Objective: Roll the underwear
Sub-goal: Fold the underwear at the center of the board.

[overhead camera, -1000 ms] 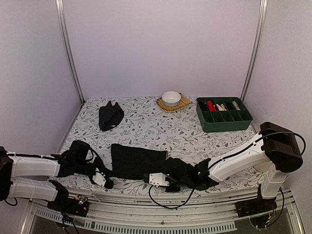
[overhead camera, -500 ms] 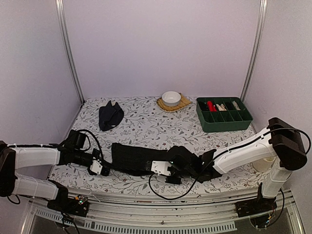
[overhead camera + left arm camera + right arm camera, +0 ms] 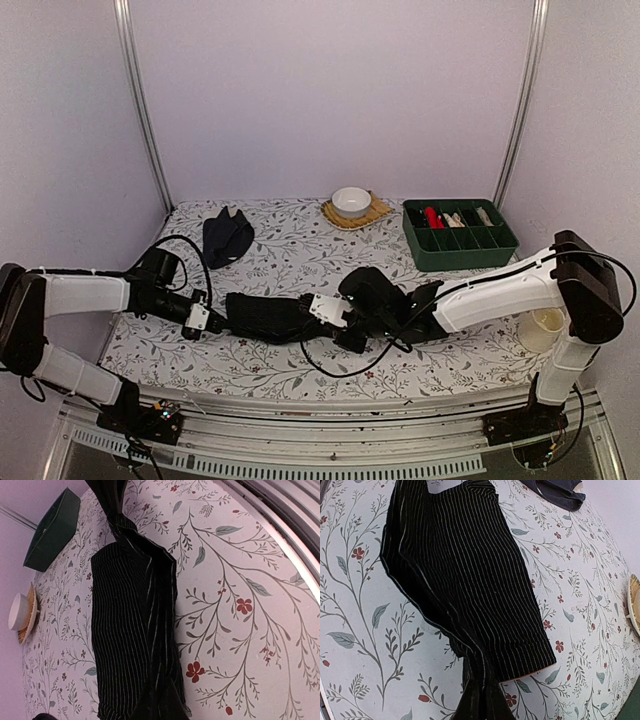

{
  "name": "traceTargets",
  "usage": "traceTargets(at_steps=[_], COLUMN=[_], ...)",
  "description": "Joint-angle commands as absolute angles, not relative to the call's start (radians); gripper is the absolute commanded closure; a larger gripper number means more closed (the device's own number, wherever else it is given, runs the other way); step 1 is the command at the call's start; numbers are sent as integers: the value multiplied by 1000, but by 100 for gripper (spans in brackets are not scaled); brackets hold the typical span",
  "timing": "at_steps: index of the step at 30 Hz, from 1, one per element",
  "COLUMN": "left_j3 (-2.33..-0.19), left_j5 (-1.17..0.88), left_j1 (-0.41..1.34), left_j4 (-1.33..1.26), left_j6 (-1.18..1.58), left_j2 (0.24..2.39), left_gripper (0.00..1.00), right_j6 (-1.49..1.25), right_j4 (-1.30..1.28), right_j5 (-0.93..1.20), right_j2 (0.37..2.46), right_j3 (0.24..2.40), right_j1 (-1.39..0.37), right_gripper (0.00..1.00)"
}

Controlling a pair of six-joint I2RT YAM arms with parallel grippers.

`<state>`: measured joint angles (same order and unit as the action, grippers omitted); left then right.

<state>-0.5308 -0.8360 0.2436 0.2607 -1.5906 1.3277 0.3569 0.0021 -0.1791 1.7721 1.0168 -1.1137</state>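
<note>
A black pinstriped underwear [image 3: 268,314] lies still wide on the flowered table, its front edge held up and only partly folded over, between my two grippers. My left gripper [image 3: 205,322] is shut on its left end; in the left wrist view the cloth [image 3: 135,630] runs up from the jaws. My right gripper [image 3: 335,318] is shut on its right end; in the right wrist view the cloth [image 3: 465,575] is pinched and bunched at the jaws. A second black underwear [image 3: 226,237] lies crumpled at the back left, and also shows in the right wrist view [image 3: 559,494].
A white bowl [image 3: 351,201] sits on a woven mat at the back centre. A green compartment tray [image 3: 460,235] with small items stands at the back right. A pale cup [image 3: 541,328] sits near the right arm's base.
Both grippers have moved away from the near edge with the cloth's front edge, folding the flat striped underwear partly over.
</note>
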Motion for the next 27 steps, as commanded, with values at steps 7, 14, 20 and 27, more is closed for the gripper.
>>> traceTargets(at_steps=[7,14,20,27], left_j3=[-620,-724,-826,-926], left_j5=[-869,-841,-848,-836], left_j1=[207,176,156,143], left_j4=[352,417,525,581], left_j6=[-1520,-1504,-1536,-1518], left_j2=[1377,1478,1557,1644], left_gripper=[100,100,100,100], right_j6=[312,349,370,355], right_j4=[-159,-285,-414,-472], right_j5=[5,82,165,181], right_j2=[1827,1893,1971,2033], right_j3=[1195,1303,1401,1488], right_j1=[-1023,-990,-963,-921], right_gripper=[97,97,96,96])
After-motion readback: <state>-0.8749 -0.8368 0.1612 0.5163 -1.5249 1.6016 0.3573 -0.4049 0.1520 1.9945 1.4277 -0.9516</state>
